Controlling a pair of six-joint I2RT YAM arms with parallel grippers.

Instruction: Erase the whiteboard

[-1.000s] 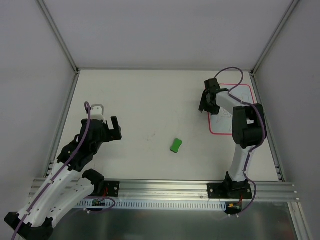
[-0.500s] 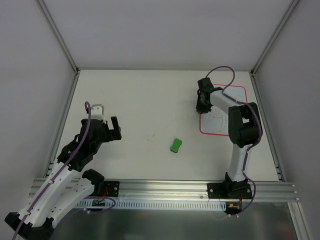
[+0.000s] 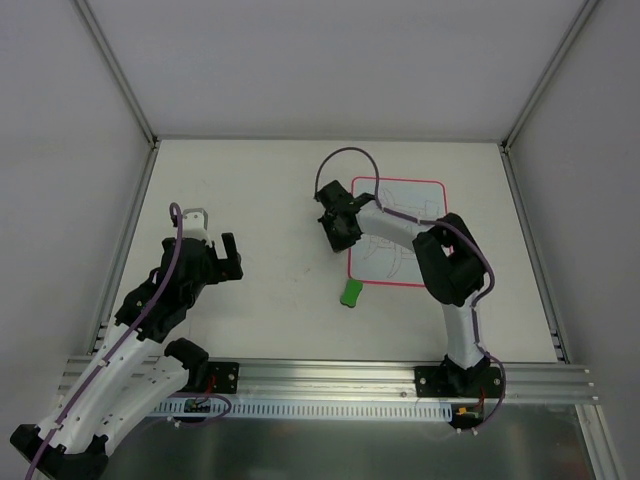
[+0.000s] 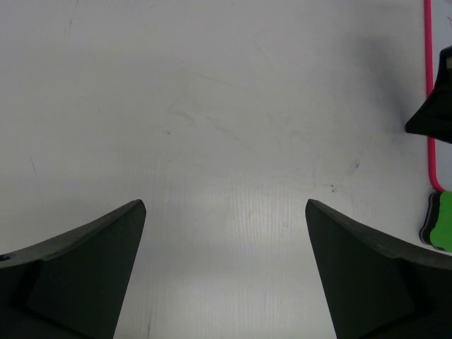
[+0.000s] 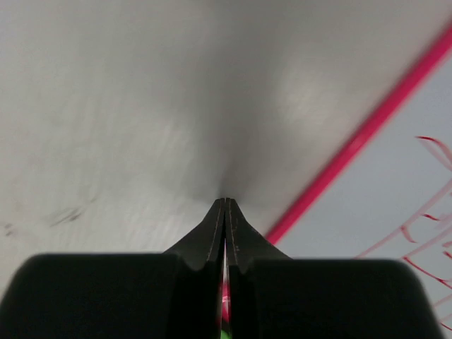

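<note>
The whiteboard (image 3: 410, 200), white with a pink border and faint scribbles, lies flat right of the table's centre. My right gripper (image 3: 343, 238) is at its left edge, jaws pressed together just left of the thin border. In the right wrist view the shut fingertips (image 5: 225, 201) sit over bare table just beyond the pink edge of the whiteboard (image 5: 395, 183), and pink shows in the slit between them. A green eraser (image 3: 351, 292) lies at the board's near left corner. My left gripper (image 3: 232, 255) hovers open over bare table (image 4: 226, 212), far left of the board, holding nothing.
The left wrist view catches the whiteboard's pink edge (image 4: 431, 106) and the green eraser (image 4: 441, 229) at its right margin. Metal frame rails (image 3: 130, 230) and white walls enclose the table on three sides.
My right gripper closed fully and swept left, and the whiteboard slid left with it until its corner reached the green eraser. The left arm stayed still.
</note>
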